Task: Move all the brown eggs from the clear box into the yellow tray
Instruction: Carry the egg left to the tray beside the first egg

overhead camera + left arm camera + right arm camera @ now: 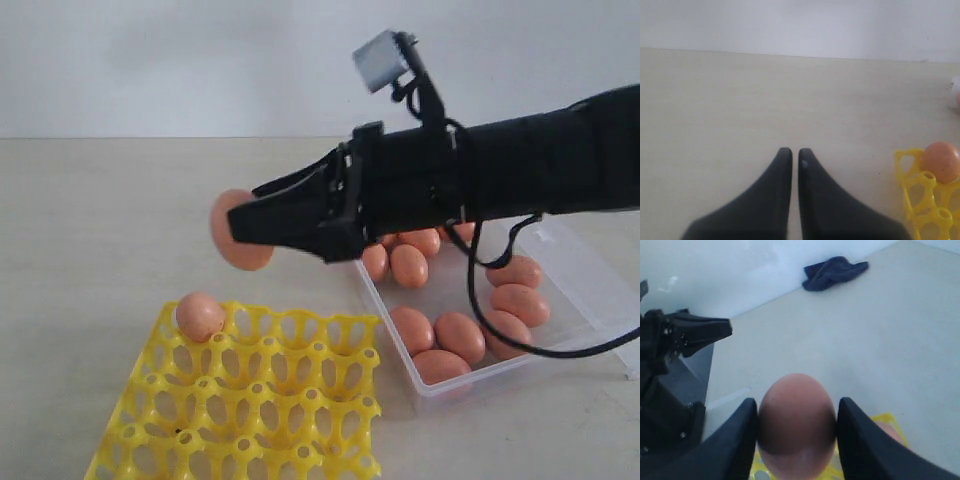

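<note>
**Held item.** The right gripper (240, 228) (796, 406) is clamped on one smooth orange-brown egg (246, 256) (796, 425). One black finger presses each flank, so the grip runs across the egg's short axis. In the exterior view the egg's long axis stands nearly upright with a slight lean. Which end is the blunt one cannot be told. The egg hangs in the air above and just beyond the far-left corner of the bright yellow plastic egg tray (270, 400) (920, 200).

**Other items.** A second brown egg (200, 316) (940, 161) sits in the tray's far-left corner cell. The shallow clear plastic box (440, 395) lies just right of the tray and holds the remaining brown eggs (460, 335).

**Left gripper.** The left gripper (794, 155) has its jaws almost together with nothing between them, well above the table, off to the left of the tray.

**Surroundings.** The tray rests on a pale beige matte tabletop (100, 220) against a plain white wall. A crumpled dark blue cloth (835, 272) lies well away from the tray.
</note>
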